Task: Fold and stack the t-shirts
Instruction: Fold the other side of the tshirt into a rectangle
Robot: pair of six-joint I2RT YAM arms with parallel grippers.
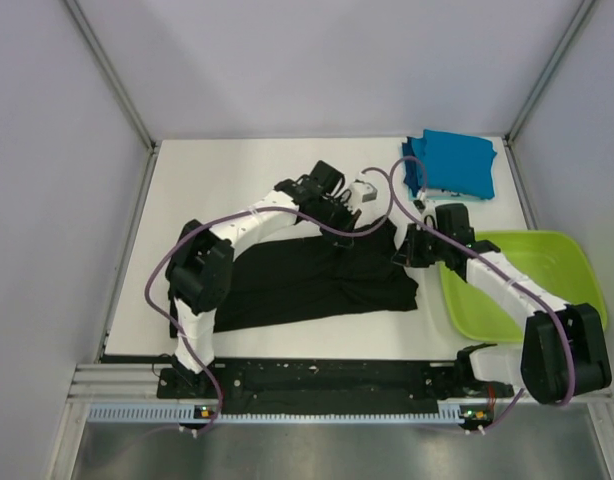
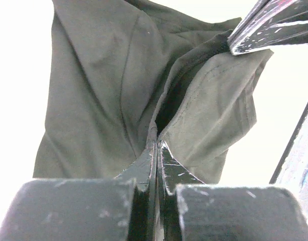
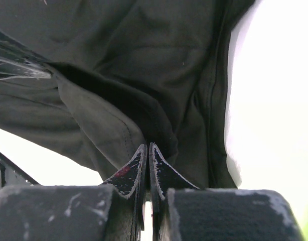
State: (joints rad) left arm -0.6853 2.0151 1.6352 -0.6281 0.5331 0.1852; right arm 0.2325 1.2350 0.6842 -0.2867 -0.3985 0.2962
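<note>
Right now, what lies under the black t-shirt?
The black t-shirt lies on the white table, which shows at its edges. The left pincer is shut near its far edge and the right pincer near its right end. Anything beneath the cloth is covered.

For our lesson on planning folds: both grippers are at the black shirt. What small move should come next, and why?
Probably open both grippers, together. The left gripper and right gripper are each shut on an edge of the black shirt, while the rest lies wrinkled on the table; letting go evenly would free that edge to fold over.
</note>
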